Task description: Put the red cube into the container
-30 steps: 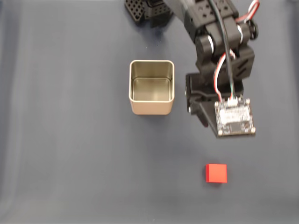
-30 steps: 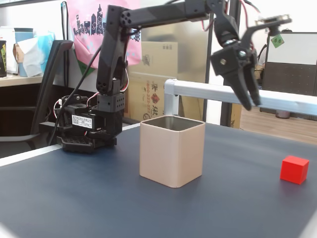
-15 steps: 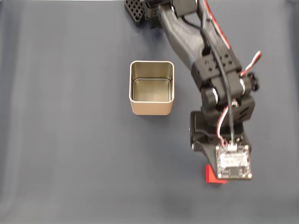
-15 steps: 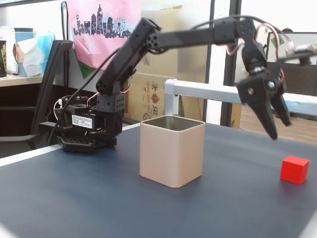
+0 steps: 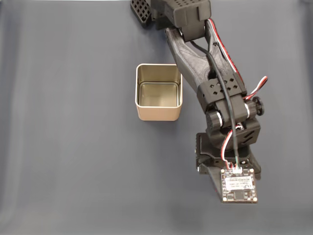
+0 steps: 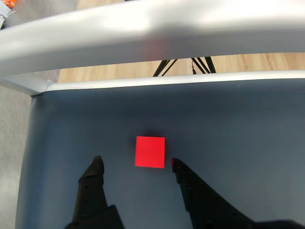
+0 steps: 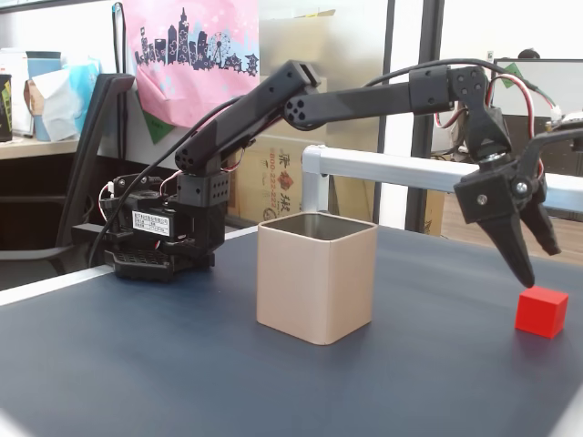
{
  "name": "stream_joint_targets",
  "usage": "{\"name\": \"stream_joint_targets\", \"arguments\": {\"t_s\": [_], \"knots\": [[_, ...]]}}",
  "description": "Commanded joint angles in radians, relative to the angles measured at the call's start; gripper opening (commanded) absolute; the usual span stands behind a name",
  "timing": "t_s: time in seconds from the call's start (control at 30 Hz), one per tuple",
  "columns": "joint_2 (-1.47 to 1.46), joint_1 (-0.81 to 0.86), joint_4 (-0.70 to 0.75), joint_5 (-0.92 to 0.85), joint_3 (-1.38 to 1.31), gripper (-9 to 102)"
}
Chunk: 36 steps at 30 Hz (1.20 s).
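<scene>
Reaching further out now, the arm has stretched past the tin since a second ago and brought its gripper [image 7: 537,269] down over the red cube [image 7: 541,311], where before it hung high near the container. That cube sits on the dark blue table [image 7: 164,364], near the far right edge in a fixed view, untouched and flat on the mat. From the wrist view the red cube [image 6: 149,151] lies just ahead of the two black fingertips, a little nearer the right one, and the gripper [image 6: 135,163] is spread wide, wider than the cube, gripping nothing. Fingertips hang just above the cube in the side-on fixed view, not touching it. Well apart to the left stands the container [image 7: 316,277], upright and empty, its shiny inside showing in a fixed view [image 5: 158,91]. From above, the arm's wrist board [image 5: 239,185] covers the cube.
</scene>
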Motion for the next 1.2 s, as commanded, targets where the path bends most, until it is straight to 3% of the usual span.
{"name": "stream_joint_targets", "arguments": {"t_s": [0.0,1.17], "knots": [[0.003,0.014,0.009,-0.018,-0.069,34],[-0.190,0.005,-0.040,-0.018,-0.227,30]]}}
